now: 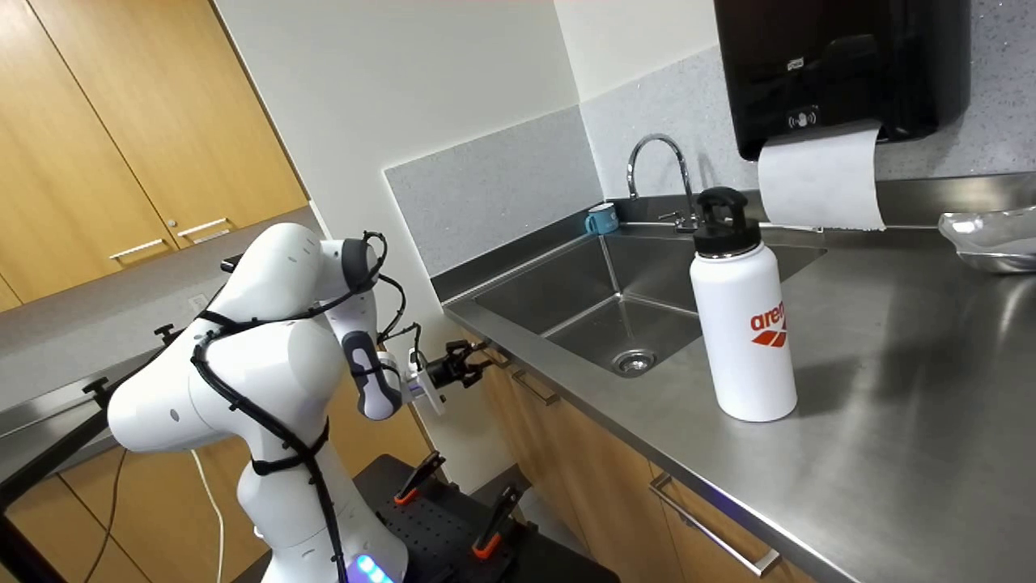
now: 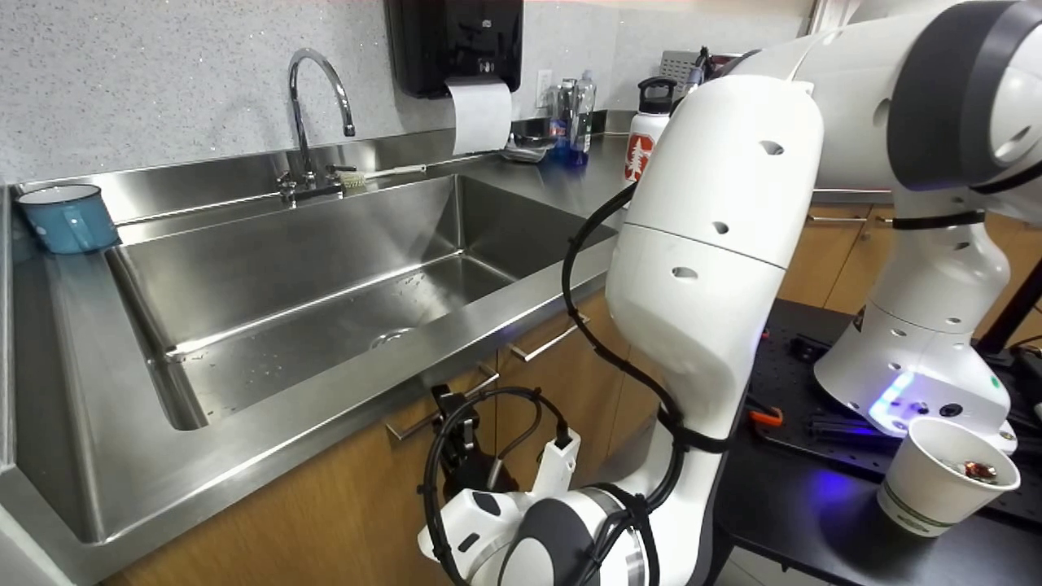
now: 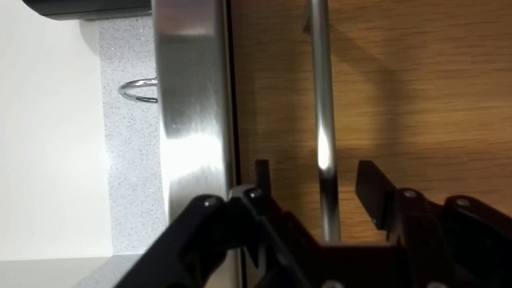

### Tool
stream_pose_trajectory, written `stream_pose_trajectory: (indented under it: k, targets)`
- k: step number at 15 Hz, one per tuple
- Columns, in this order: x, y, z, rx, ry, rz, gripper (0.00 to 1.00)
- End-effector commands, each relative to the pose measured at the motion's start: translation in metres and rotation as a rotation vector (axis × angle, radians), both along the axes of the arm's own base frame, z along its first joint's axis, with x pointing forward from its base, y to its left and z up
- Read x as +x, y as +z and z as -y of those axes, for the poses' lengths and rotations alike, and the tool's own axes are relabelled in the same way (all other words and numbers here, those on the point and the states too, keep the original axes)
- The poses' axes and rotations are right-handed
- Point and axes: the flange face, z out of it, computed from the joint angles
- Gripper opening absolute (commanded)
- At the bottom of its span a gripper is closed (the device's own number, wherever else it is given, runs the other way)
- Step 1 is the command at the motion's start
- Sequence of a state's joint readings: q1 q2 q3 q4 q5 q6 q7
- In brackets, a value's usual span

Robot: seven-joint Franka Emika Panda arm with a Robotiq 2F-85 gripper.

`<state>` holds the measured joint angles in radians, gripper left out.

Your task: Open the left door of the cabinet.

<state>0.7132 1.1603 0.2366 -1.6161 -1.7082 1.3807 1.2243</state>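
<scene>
The gripper (image 3: pixel 313 175) was found with its jaws released and spread wide; in the wrist view its fingertips (image 3: pixel 372 188) stood to either side of a slim metal handle (image 3: pixel 323 108), a gap showing on both sides. How far they reached past it could not be told. The handle was fixed near the upper edge of the left door (image 2: pixel 326 496), a flat honey-brown panel that stood closed, level with the neighbouring front of the low cabinet (image 1: pixel 599 478). Directly above ran the edge of a stainless steel countertop (image 1: pixel 890 470), with a sink (image 2: pixel 309 260) set into it. A blue mug (image 2: pixel 69 220) stood at the sink's back corner; a curved chrome faucet (image 2: pixel 299 126) rose behind. Farther along the countertop stood an upright white bottle (image 1: pixel 740 332). In both exterior views, white paper (image 1: pixel 821 178) hung from a black dispenser (image 1: pixel 842 81).
</scene>
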Motion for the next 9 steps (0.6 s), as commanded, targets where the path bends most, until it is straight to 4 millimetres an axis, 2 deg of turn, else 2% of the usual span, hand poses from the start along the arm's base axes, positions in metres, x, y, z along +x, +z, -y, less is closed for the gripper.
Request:
stream_pose_trajectory:
  k: [1,4,6,9]
  targets:
    - [0.005,0.006,0.003,-0.005,0.009,0.045,0.27]
    - [0.002,0.006,0.001,0.004,0.022,0.046,0.05]
    - [-0.001,0.003,0.001,0.017,0.036,0.048,0.00]
    - [-0.010,0.005,-0.004,0.040,0.056,0.047,0.03]
